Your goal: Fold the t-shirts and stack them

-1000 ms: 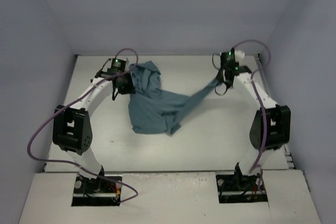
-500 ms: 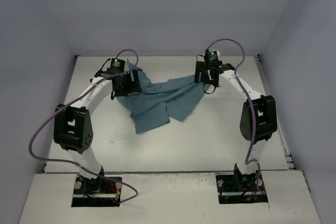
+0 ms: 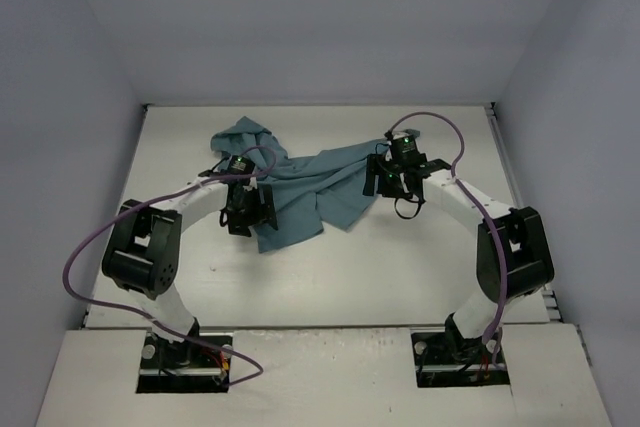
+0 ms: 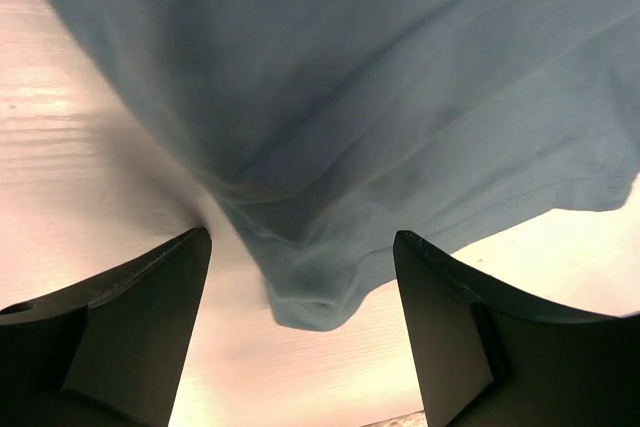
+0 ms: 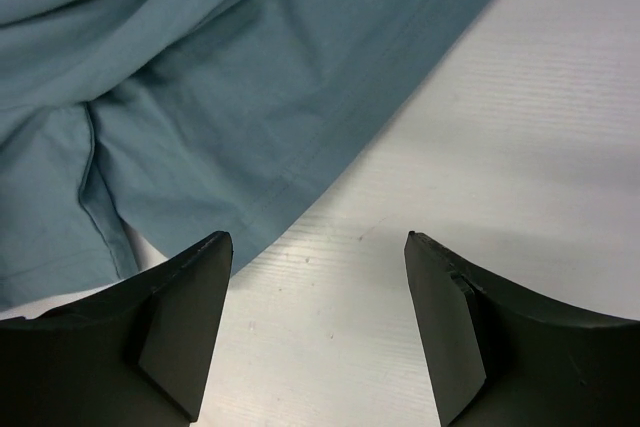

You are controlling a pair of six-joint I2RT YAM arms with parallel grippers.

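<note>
My left jaws stand spread wide with nothing clamped between them. In that wrist view a rounded fold of the teal t-shirt sits just beyond the gap, with pale table showing on both sides of the fold. My right jaws are spread too, and empty. Only bare table lies between them, and the t-shirt's stitched hem runs on a slant just past the left-hand finger.

From the overhead camera, the left arm has its wrist over the t-shirt's near-left edge. The right arm has its wrist at the t-shirt's right end, partly over the cloth. The t-shirt lies unfolded and crumpled on the table between the two wrists. A bunched lump marks its far-left end, a flatter stretch reaches toward the right wrist, and a flap points toward the arm bases.

A small green light glows on each wrist beside the t-shirt. A purple cable loops away from the t-shirt along each arm.
</note>
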